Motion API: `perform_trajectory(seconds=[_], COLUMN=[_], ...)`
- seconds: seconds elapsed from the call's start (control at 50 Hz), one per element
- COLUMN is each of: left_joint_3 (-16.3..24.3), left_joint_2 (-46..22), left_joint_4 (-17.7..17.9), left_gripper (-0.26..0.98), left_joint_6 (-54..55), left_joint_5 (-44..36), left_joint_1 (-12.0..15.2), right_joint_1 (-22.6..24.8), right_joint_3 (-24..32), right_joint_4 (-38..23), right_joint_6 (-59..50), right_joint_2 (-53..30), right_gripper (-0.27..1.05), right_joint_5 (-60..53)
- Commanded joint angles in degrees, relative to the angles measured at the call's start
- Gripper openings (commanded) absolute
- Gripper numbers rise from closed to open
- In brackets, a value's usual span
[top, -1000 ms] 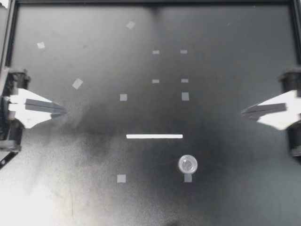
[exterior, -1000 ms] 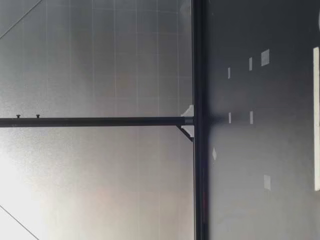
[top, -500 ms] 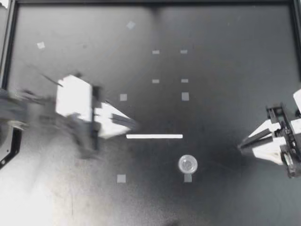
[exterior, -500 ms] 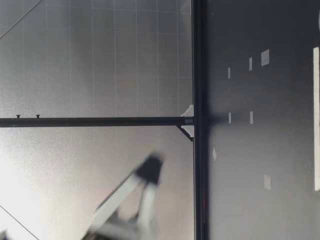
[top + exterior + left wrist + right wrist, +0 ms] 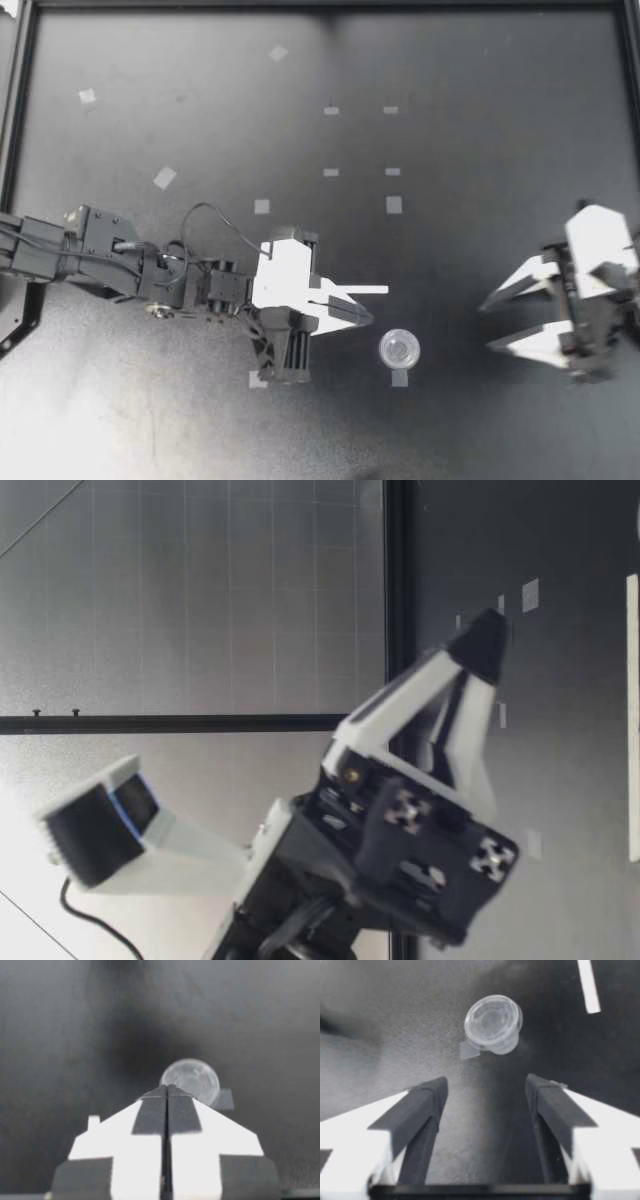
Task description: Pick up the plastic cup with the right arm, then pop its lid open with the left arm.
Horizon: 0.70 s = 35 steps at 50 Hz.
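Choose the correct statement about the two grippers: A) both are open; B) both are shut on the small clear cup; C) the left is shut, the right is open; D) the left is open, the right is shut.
C: the left gripper has its fingers pressed together with no gap, the right gripper has them wide apart, and the small clear cup sits untouched on the table.

Left claw (image 5: 366, 316), right claw (image 5: 488, 326): white tapering fingers (image 5: 355, 1130), dark pads (image 5: 422, 1105); black jointed arms (image 5: 90, 250), looping black cable (image 5: 215, 214), cross-head screws (image 5: 405, 810).
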State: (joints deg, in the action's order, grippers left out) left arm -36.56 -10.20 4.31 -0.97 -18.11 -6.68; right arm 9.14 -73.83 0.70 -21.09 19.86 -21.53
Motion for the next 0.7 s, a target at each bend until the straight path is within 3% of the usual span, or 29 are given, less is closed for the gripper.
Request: perform_trajectory(seconds=[0.0, 0.3, 0.68], left_joint_3=[1.1, 1.3, 3.7], left_joint_2=[0.7, -1.7, -5.3], left_joint_4=[-0.1, -0.8, -1.0], left_gripper=[-0.12, -0.12, -0.12], left_joint_6=[-0.1, -0.3, -0.2], left_joint_5=[1.4, 1.4, -3.3], left_joint_1=[-0.1, -0.5, -1.4], right_joint_1=[0.4, 0.4, 1.7], right_joint_3=[2.4, 5.1, 7.4], right_joint_4=[0.1, 1.1, 1.1], right_joint_6=[0.0, -1.5, -1.4], right_joint_2=[-4.5, -18.1, -23.3], right_gripper=[0.64, 0.64, 0.64], right_joint_5=[-3.3, -12.5, -15.2])
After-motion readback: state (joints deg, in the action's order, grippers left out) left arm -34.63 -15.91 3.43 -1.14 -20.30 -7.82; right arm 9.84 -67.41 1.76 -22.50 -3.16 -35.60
